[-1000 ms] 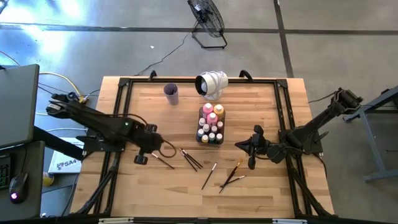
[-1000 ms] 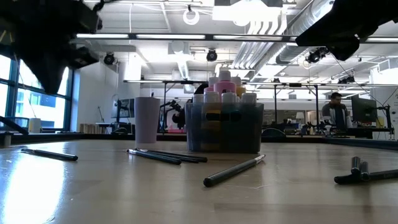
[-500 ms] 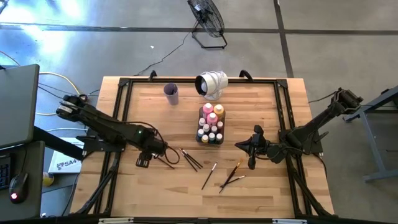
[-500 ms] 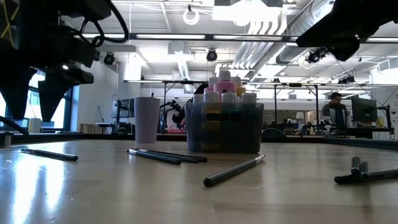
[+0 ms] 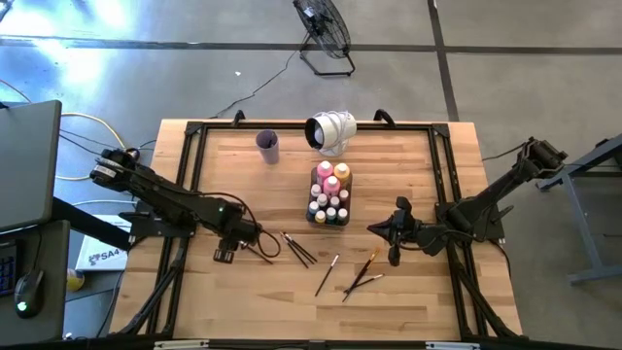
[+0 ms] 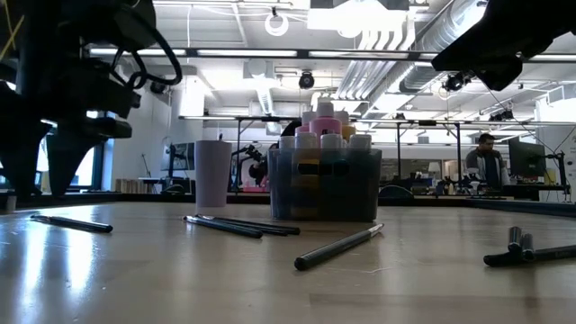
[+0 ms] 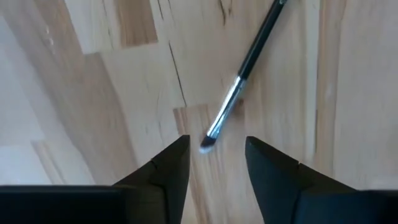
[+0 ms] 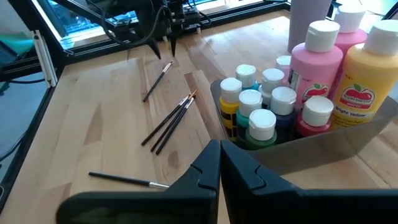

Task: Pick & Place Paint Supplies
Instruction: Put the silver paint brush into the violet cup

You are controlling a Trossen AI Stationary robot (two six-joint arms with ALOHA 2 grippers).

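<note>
Paintbrush [image 5: 256, 251] lies on your desk [image 5: 408, 301] in the high view, left hand [image 5: 231, 252] right over it. In the low view it lies flat [image 6: 72, 223]. Left wrist view: fingers [image 7: 168, 171] part-open astride its bristle tip [image 7: 245, 68], gripping nothing. Right wrist view: right hand [image 8: 220, 163] closed, empty, near the paint bottles [image 8: 298, 74].

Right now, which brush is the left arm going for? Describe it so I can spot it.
Start at the tray of paint bottles mid-table and look toward the left arm. Past the bundle of three brushes, one brush lies alone under the left gripper, bristle tip between its open fingers. It is the leftmost brush.
</note>
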